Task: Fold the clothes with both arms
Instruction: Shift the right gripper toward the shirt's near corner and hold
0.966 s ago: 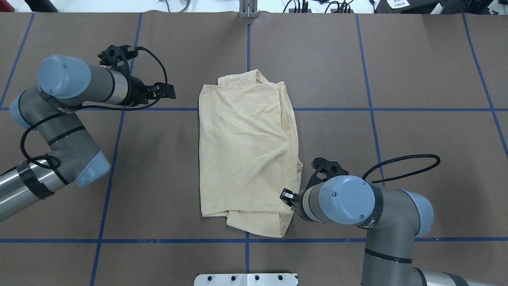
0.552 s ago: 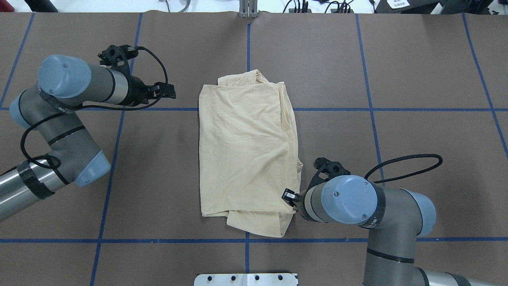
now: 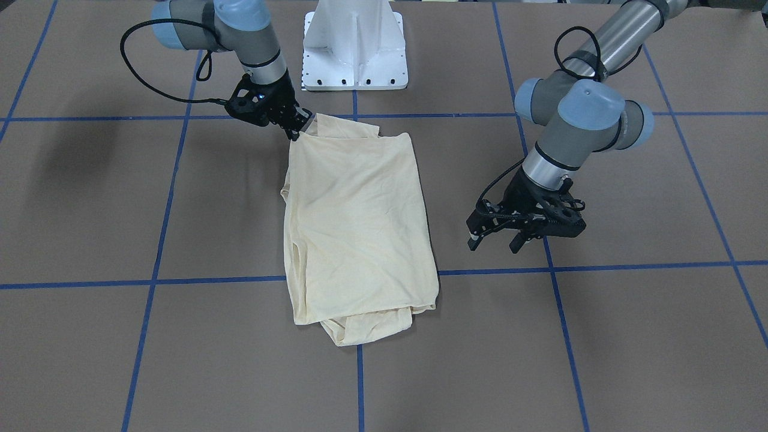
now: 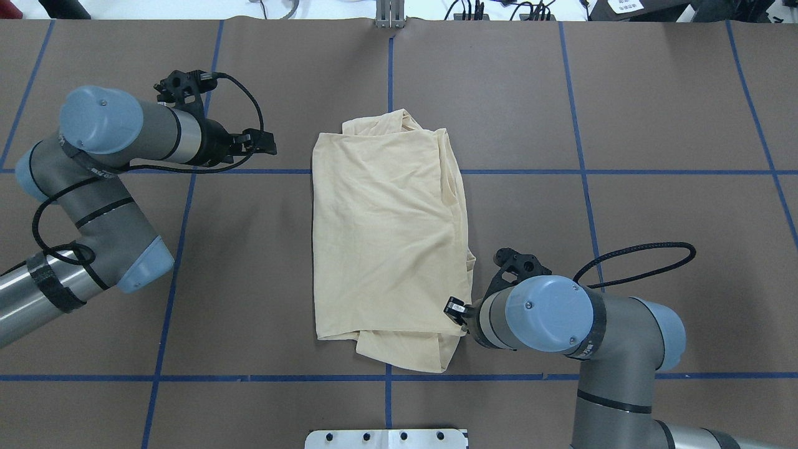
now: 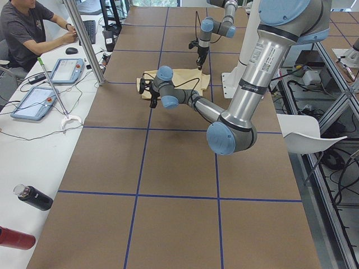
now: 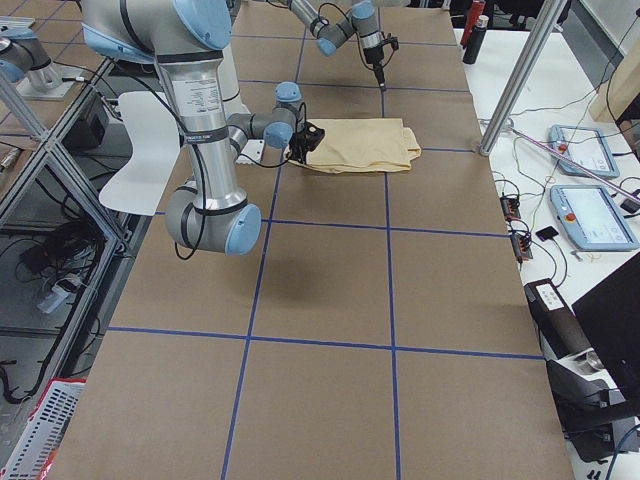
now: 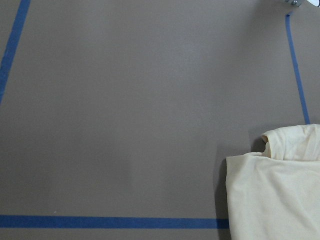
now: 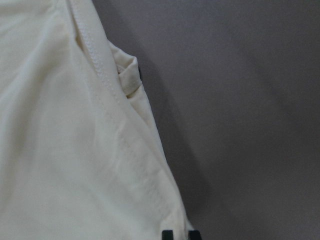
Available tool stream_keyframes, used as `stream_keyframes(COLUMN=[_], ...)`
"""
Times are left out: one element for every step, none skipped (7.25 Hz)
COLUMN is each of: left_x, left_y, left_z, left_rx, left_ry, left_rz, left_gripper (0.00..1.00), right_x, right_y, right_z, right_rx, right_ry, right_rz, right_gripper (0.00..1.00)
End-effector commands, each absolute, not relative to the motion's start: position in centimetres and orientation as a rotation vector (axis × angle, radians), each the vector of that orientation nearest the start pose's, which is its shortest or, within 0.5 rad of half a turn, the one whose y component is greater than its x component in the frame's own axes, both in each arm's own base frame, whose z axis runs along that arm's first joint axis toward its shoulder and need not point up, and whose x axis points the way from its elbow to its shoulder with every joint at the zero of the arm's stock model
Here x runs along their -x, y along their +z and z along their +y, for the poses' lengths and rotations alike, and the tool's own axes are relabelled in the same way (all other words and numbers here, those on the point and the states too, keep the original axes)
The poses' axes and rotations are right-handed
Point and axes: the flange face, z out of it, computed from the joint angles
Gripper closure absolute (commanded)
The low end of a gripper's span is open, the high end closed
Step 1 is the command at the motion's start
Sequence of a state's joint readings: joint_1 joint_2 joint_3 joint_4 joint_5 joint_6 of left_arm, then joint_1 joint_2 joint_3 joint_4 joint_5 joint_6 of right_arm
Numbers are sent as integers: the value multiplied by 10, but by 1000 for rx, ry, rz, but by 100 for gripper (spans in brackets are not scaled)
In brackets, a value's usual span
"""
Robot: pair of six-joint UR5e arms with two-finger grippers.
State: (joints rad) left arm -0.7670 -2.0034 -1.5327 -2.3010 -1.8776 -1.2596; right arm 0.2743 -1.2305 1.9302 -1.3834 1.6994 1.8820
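the right gripper (image 3: 298, 131) is pinching the folded cream t-shirt (image 3: 357, 210) by its corner, seemingly for another fold; the left gripper (image 3: 494, 242) is hovering released beside it, likely awaiting the opposite corner.

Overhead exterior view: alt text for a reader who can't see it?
A pale yellow T-shirt, folded into a long rectangle, lies centred on the brown table. The right gripper is at its near right corner; the left gripper is apart from its far left corner.
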Motion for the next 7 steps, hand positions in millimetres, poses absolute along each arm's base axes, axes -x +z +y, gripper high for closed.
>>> stream_keyframes(left_x=[-409,-409,-408,-408,-408,-408,-408], left_y=[346,344,341,342,341,341,341], left_z=[-538,-538,-537,-537,-537,-537,-537], left_rx=[-340,-341,-345,-342,-344,-344,-344], left_ry=[-230,-229,-228,-230,-228,-228,-228], left_rz=[1104,1106,1110,1108,1109,1109,1109], left_gripper=[0,0,0,0,0,0,0], right_x=[536,538,541,553,569,578,584], right_y=[293,293,293,286,278,280,280], right_z=[-264,-264,-263,-266,-271,-273,-275], right_rx=[137,138,139,153,158,175,183], right_ry=[477,476,477,505,537,589,619], right_rz=[-891,-891,-889,-891,-892,-881,-878], right_gripper=[0,0,0,0,0,0,0])
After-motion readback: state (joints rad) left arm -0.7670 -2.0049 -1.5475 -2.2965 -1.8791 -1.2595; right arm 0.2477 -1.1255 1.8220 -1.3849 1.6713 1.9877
